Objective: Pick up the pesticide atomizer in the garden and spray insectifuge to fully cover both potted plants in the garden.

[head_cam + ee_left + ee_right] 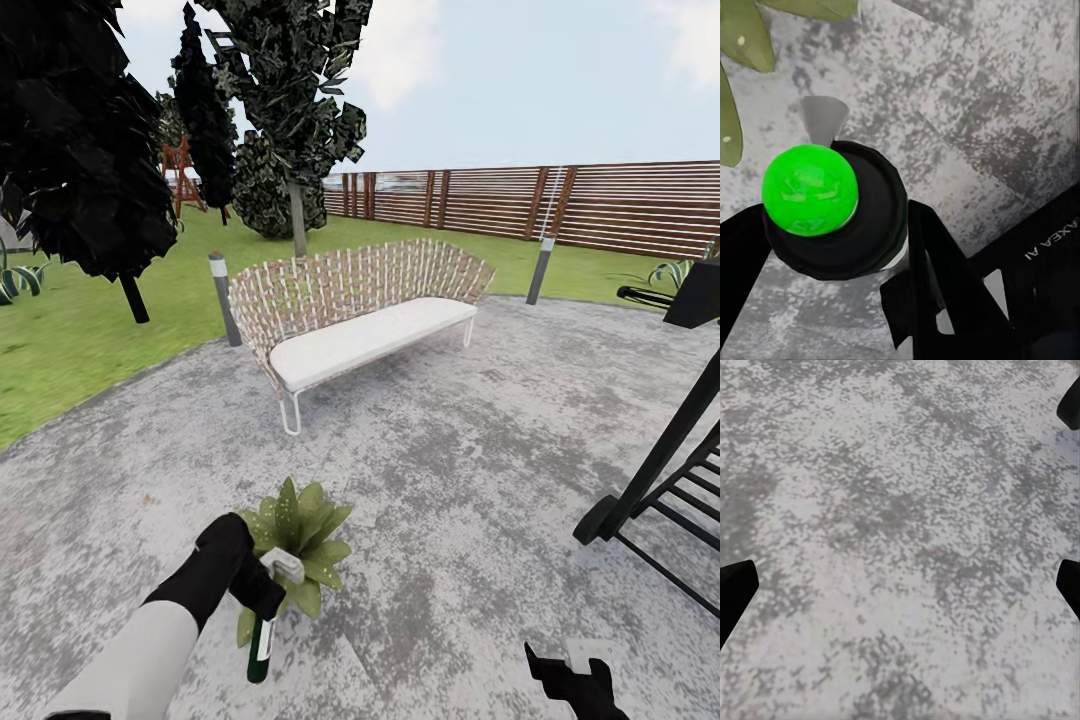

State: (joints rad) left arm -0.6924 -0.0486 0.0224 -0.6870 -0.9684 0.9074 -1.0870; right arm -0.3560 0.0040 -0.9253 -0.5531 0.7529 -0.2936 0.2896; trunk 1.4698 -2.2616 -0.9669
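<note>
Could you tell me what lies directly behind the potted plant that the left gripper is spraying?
Behind the potted plant is bare mottled paving, then a wicker sofa farther back. The left gripper, holding the pesticide atomizer, covers the plant's near side, and its pot cannot be seen.

Head view: high, facing the wicker sofa [350, 300] across the grey paving [450, 480].
Left wrist view: close above paving beside potted plant [300, 540].
Right wrist view: close, facing bare paving.
Shared: paving.
</note>
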